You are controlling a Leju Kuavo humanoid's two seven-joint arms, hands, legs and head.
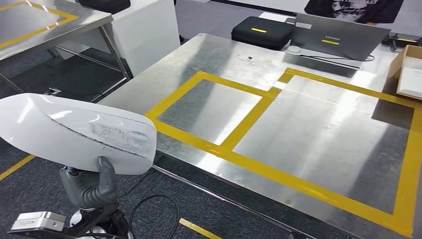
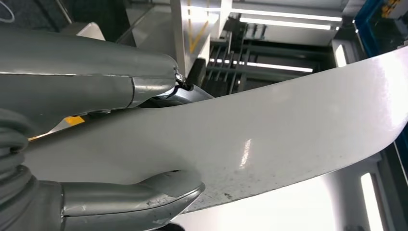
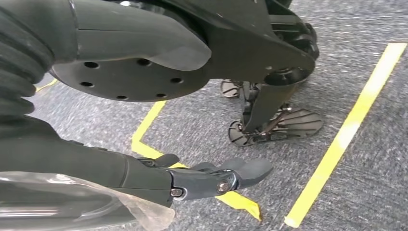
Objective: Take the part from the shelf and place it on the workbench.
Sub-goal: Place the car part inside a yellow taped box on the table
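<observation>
A white part (image 1: pixel 74 132), smooth and glossy with rounded edges and a gently curved face, is gripped in the left hand (image 1: pixel 92 186). Grey scuff marks are seen across its upper face. In the left wrist view the part (image 2: pixel 269 139) is clamped between the thick grey thumb (image 2: pixel 139 202) on one face and darker fingers (image 2: pixel 96 82) on the other; fine dark specks are noted on the surface.

The part is held over dark grey carpet, short of the workbench (image 1: pixel 224 55), which lies ahead and to the right of the left hand. The bench top is brushed sheet metal, reflective, marked with yellow tape (image 1: pixel 249 119) into two rectangles. Its near edge runs diagonally just beyond the part's right end. The taped area is bare.

The right hand (image 3: pixel 211 178) hangs over textured carpet with yellow floor lines (image 3: pixel 346 130); its fingers are extended, slightly apart, holding nothing.
</observation>
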